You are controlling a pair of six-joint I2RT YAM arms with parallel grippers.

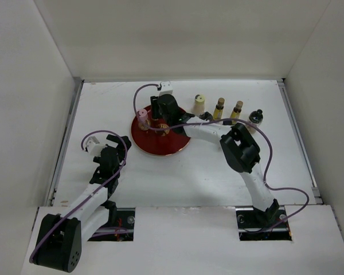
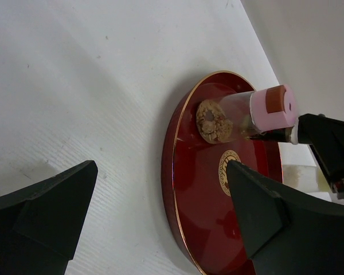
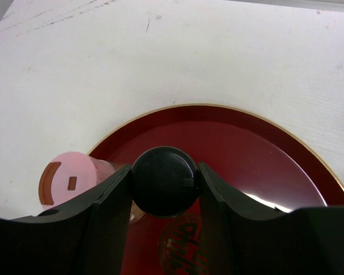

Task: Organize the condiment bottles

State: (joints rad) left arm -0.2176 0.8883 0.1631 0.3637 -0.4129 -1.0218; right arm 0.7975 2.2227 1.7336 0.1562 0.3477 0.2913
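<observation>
A red round tray point(image 1: 166, 146) lies mid-table. A pink-capped bottle point(image 1: 142, 117) stands upright on its far left part; it also shows in the left wrist view point(image 2: 258, 112) and the right wrist view point(image 3: 69, 179). My right gripper point(image 1: 159, 121) is over the tray, shut on a dark-capped bottle point(image 3: 163, 180) just right of the pink-capped one. To the right of the tray stand a cream-capped bottle point(image 1: 199, 105), two slim amber bottles point(image 1: 219, 107) point(image 1: 237, 110) and a dark-capped jar point(image 1: 255, 117). My left gripper point(image 1: 119, 143) is open and empty beside the tray's left rim point(image 2: 172, 172).
The table is white, with white walls on three sides. A small dark object point(image 1: 205, 116) sits just in front and to the right of the cream-capped bottle. The right arm point(image 1: 241, 149) reaches across the table's middle to the tray.
</observation>
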